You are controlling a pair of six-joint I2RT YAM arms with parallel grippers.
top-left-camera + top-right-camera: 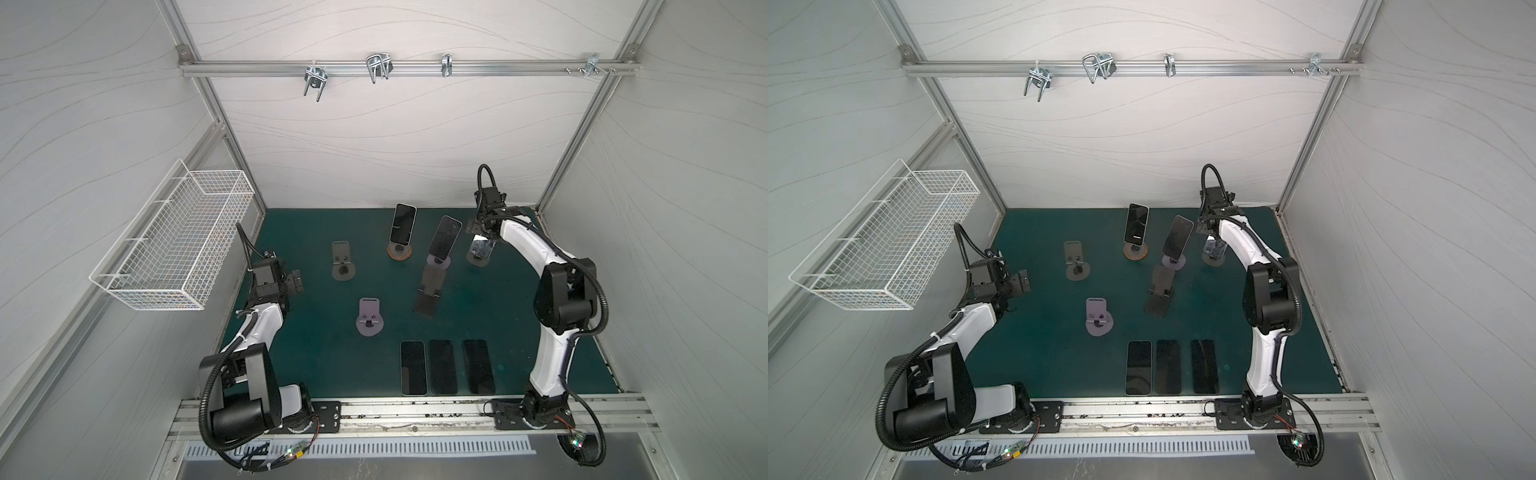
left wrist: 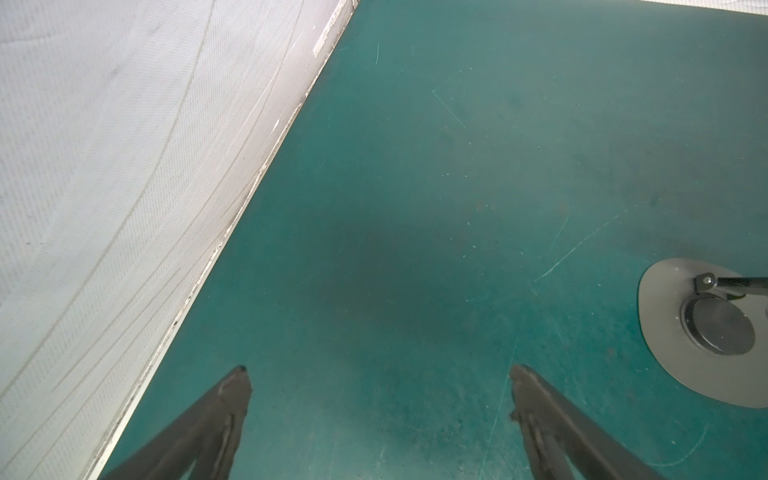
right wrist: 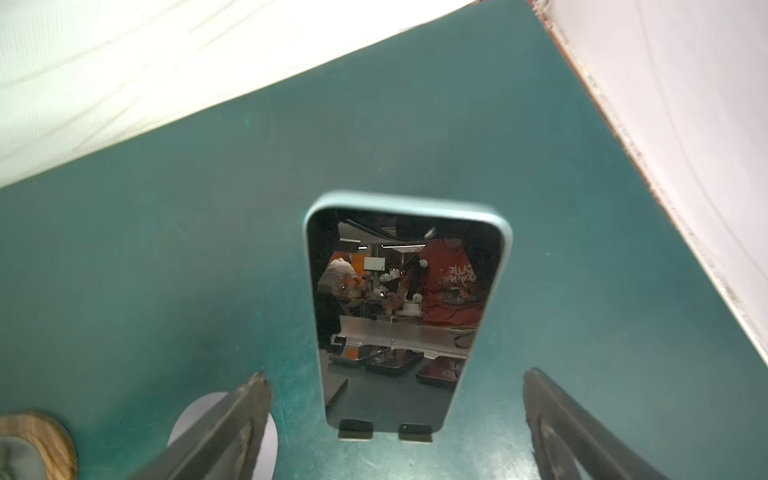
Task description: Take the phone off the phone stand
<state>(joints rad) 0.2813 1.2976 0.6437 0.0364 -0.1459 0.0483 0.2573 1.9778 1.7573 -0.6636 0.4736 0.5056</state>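
A phone (image 3: 409, 316) with a pale blue rim and a dark, mirror-like screen leans back on its phone stand (image 3: 356, 430), its lower edge caught behind two small lips. In both top views it is the rightmost of three propped phones, toward the far right of the green mat (image 1: 316, 340). The right gripper (image 3: 397, 374) hangs over it with its jaws spread wide, one finger on each side of the phone, a strip of mat showing between each finger and the phone's edges; it grips nothing and touches nothing. Just to the left a second phone (image 1: 445, 237) stands on a lilac stand (image 1: 438, 262), and further left a third phone (image 1: 403, 224) on a round wooden base (image 1: 400, 251). Three stands carry nothing: a dark stand (image 1: 430, 295), a purple stand (image 1: 369, 318) and a grey stand (image 1: 343, 266). Three flat phones (image 1: 443, 366) lie side by side near the front edge. The left gripper (image 2: 378, 369) sits by the mat's left edge, jaws wide apart and empty above bare mat, near the grey stand
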